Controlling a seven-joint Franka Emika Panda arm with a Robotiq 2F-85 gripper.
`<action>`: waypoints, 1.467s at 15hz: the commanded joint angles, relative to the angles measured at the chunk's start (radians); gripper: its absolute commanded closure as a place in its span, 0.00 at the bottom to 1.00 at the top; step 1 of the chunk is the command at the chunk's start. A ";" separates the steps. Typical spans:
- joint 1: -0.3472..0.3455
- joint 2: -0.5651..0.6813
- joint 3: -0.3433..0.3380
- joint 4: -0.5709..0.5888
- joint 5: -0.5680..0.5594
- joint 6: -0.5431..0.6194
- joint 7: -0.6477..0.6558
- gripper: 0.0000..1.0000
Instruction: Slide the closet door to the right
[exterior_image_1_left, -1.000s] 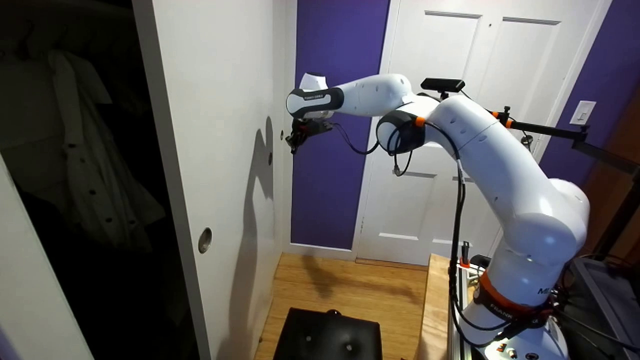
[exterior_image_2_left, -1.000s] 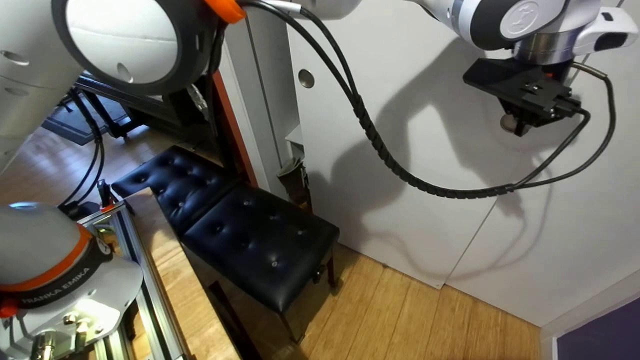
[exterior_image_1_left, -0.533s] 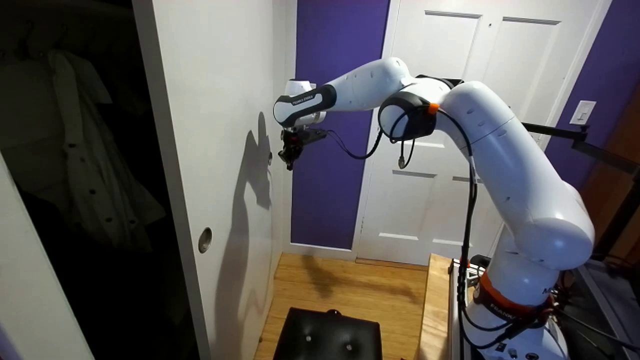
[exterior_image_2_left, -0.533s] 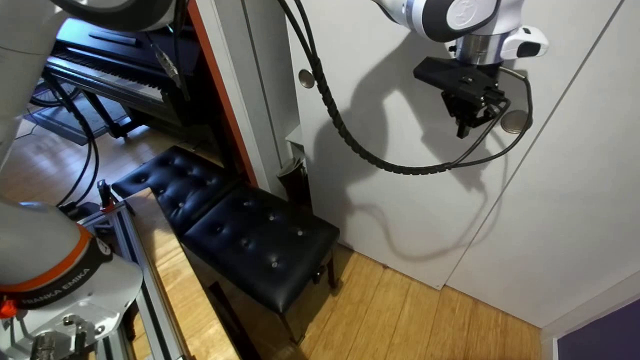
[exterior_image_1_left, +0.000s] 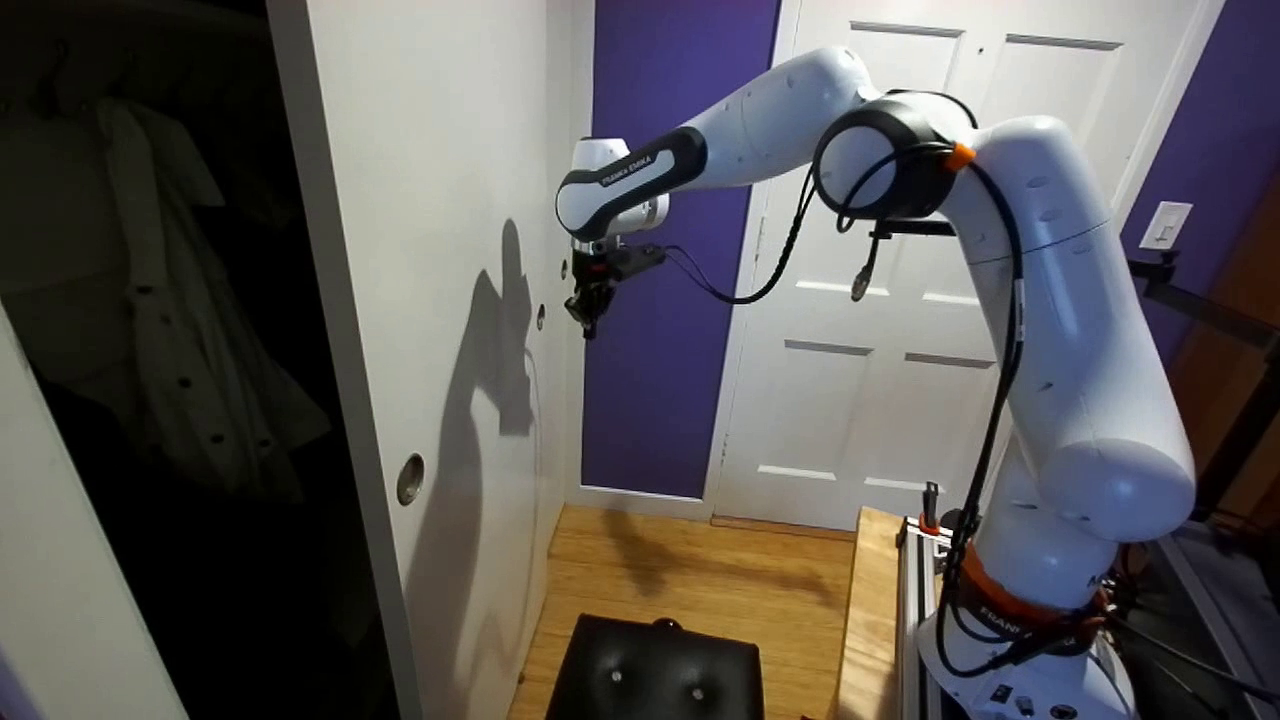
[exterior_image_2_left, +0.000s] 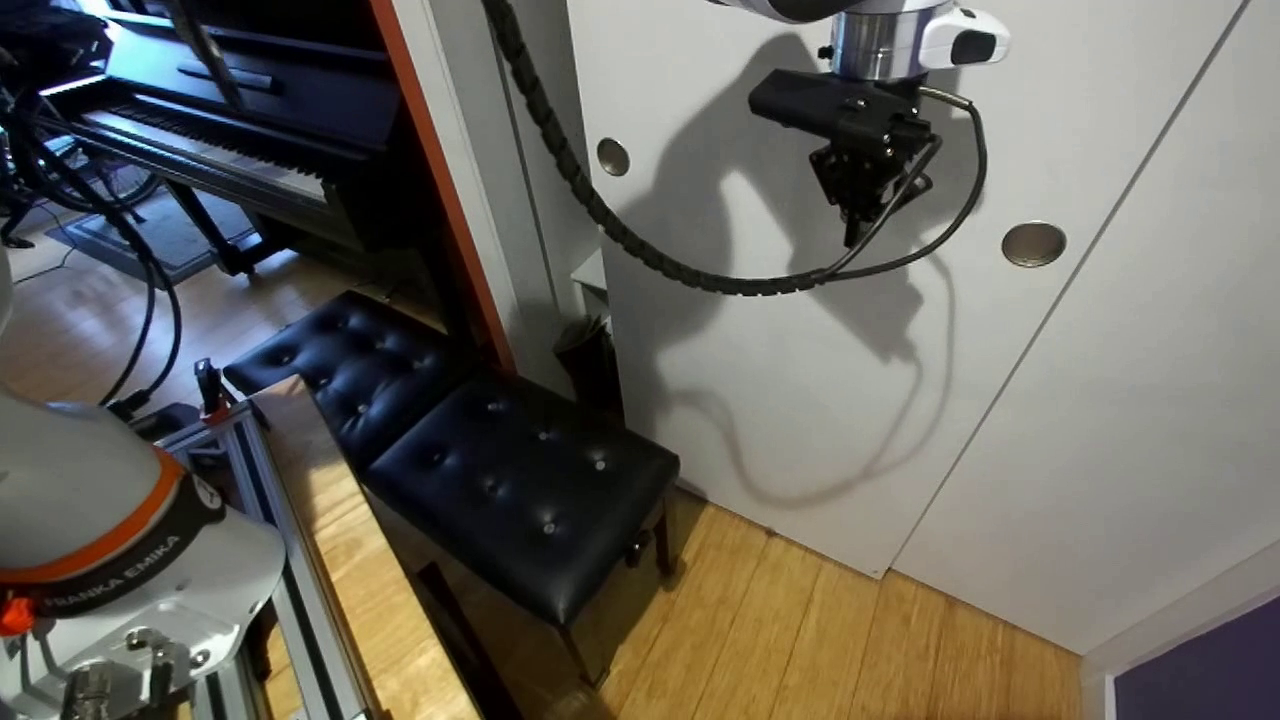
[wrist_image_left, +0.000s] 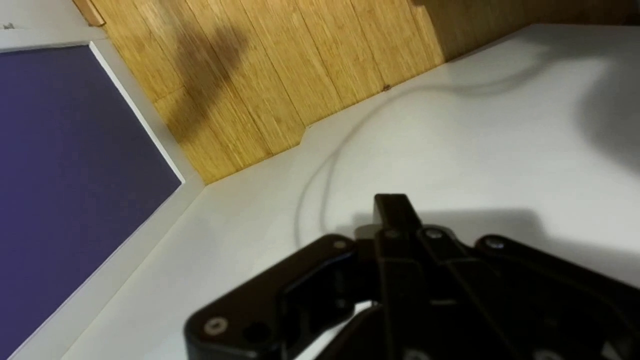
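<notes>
The closet door (exterior_image_1_left: 420, 180) is a tall flat white panel, also seen in an exterior view (exterior_image_2_left: 780, 420) and the wrist view (wrist_image_left: 450, 145). It has a round recessed finger pull near its open edge (exterior_image_1_left: 410, 480), also visible here (exterior_image_2_left: 613, 157). Another pull sits near its far edge (exterior_image_1_left: 541, 317), seen here too (exterior_image_2_left: 1034, 244). My gripper (exterior_image_1_left: 588, 330) is in front of the door, between the two pulls in an exterior view (exterior_image_2_left: 853, 235). Its shadow falls apart from it on the panel. In the wrist view the gripper's fingers (wrist_image_left: 395, 205) look shut, with nothing between them.
A dark closet opening (exterior_image_1_left: 200, 560) with a hanging light coat (exterior_image_1_left: 190, 300) lies beside the door's open edge. A black tufted bench (exterior_image_2_left: 520, 480) stands close to the door. A second white panel (exterior_image_2_left: 1150, 420), a purple wall (wrist_image_left: 75, 175) and a wooden robot table (exterior_image_2_left: 350, 560) surround the area.
My gripper has moved left along the door in an exterior view, away from the far-edge pull. The arm's elbow has risen and drawn back. The door has not moved.
</notes>
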 joint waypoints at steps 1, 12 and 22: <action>-0.005 -0.189 0.054 -0.239 -0.048 0.076 0.021 1.00; 0.045 -0.418 0.141 -0.572 -0.041 0.222 0.044 0.99; 0.104 -0.491 0.197 -0.709 -0.096 0.254 0.066 1.00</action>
